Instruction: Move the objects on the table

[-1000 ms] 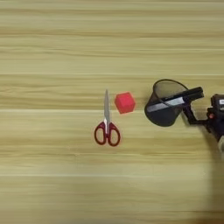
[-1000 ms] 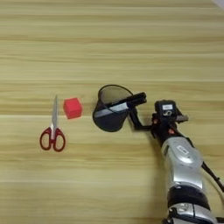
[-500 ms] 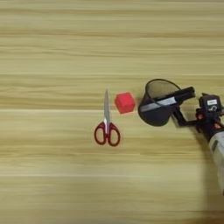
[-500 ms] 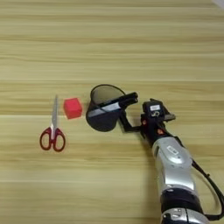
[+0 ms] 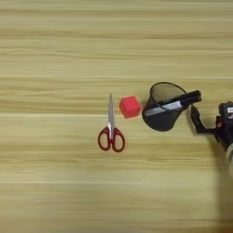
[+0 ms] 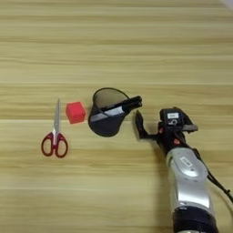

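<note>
At the right side of the table (image 6: 136,41) we see one claw (image 6: 139,125) on the end of one silver forearm (image 6: 187,177), which rises from the bottom edge. Only one black finger (image 6: 138,124) shows clearly, pointing left, but the claw is spread wide. It holds nothing that we can see; a narrow strip of bare wood lies between the finger and the cup.

Just left of the claw stands one black mesh cup (image 6: 107,117), tilted, its open mouth turned up and toward the far side of the table. Two markers lie slanted across that mouth, their black ends sticking out over the rim toward the claw, a silver part running down to the left.

Next to the cup on its left sits one small red cube (image 6: 75,112), very close to the cup's wall, though we cannot tell whether they touch.

Farther left lies one pair of scissors (image 6: 55,132), flat on the wood, closed blades pointing away from us, two red handle loops nearest us. A small gap separates them from the cube.
</note>
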`<state>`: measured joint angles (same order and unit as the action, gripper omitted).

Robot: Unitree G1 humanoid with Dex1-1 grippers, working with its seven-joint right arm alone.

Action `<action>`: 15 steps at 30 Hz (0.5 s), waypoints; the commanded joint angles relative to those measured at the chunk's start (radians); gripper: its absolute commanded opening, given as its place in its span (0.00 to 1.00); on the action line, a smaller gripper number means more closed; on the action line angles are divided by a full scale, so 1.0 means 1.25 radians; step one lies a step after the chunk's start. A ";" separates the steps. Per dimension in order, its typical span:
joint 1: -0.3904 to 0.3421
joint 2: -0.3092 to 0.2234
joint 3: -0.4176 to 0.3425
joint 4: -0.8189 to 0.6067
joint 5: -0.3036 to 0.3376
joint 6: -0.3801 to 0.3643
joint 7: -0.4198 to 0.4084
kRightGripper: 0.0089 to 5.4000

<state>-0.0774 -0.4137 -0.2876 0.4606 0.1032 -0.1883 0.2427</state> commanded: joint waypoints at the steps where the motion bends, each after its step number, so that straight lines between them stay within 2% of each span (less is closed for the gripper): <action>1: 0.009 -0.020 -0.035 -0.110 0.001 0.039 -0.049 1.00; 7: 0.046 0.007 -0.068 -0.230 0.014 0.099 -0.099 1.00; 15: 0.081 0.046 -0.094 -0.374 0.033 0.159 -0.132 1.00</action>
<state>0.0507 -0.3375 -0.3841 0.0873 0.1329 0.0128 0.0941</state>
